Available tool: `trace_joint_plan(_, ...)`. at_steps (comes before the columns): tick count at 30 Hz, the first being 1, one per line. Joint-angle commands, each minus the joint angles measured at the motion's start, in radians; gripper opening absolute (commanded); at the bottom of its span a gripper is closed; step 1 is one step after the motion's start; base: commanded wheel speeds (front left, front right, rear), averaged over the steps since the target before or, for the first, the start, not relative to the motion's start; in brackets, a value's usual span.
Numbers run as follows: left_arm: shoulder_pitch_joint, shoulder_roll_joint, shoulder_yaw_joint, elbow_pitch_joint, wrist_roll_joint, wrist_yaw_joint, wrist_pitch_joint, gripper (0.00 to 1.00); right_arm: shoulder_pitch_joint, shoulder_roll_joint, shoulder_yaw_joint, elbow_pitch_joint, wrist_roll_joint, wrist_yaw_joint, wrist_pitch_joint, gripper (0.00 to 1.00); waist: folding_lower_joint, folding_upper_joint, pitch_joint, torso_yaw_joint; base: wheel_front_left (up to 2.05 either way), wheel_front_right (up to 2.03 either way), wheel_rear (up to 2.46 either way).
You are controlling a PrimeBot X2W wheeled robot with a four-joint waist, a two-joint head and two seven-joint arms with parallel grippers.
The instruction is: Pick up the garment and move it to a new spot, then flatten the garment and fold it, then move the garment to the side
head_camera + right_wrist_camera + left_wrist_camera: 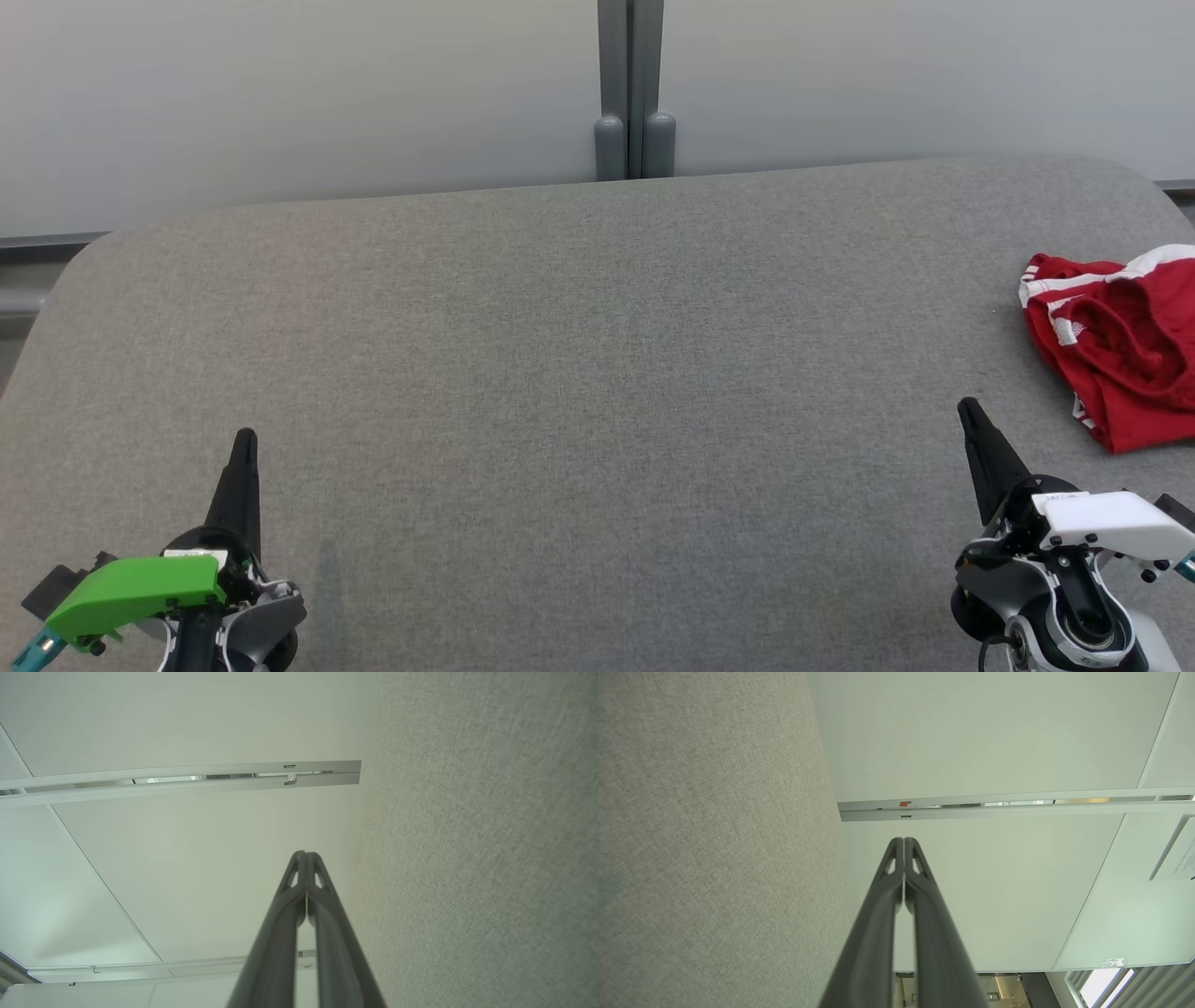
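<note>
Head view, garment: we note the red garment (1125,350) with white stripes lying folded on the grey fabric table (560,373). It sits at the table's right edge and the frame cuts part of it off.
Head view, left gripper: the left gripper (245,439) sits at the lower left, its fingers pressed together into one point, holding nothing. The garment lies well apart from it, across the table.
Head view, right gripper: the right gripper (967,406) sits at the lower right, fingers pressed together, empty. The garment lies near it, ahead and to its right, and the two do not touch.
Head view, background: we see pale wall panels (280,93) and a grey post (633,93) behind the table's far edge.
Left wrist view: the left gripper (904,841) has its tips meeting, with nothing between them. Table fabric runs along the left side, with pale panels beyond.
Right wrist view: the right gripper (306,854) has its tips meeting, with nothing pinched. Table fabric runs along the right side.
</note>
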State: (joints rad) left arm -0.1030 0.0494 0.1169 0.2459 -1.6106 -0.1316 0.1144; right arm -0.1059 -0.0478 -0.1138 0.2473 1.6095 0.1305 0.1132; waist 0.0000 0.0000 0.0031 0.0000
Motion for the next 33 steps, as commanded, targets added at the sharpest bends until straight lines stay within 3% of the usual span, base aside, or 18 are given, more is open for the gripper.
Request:
trace_joint_plan(1, -0.011, 0.0, 0.002, -0.002, -0.003, -0.002, 0.004, 0.0, -0.006, -0.005, -0.002, -0.005, 0.007, 0.0, 0.004, 0.0, 0.0, 0.0, 0.0, 0.0, 0.0, 0.0, 0.0)
trace_joint_plan(33, -0.011, 0.0, 0.001, -0.002, -0.003, -0.002, 0.003, 0.0, -0.006, -0.005, -0.002, -0.005, 0.007, 0.0, 0.004, 0.0, 0.0, 0.0, 0.0, 0.0, 0.0, 0.0, 0.0)
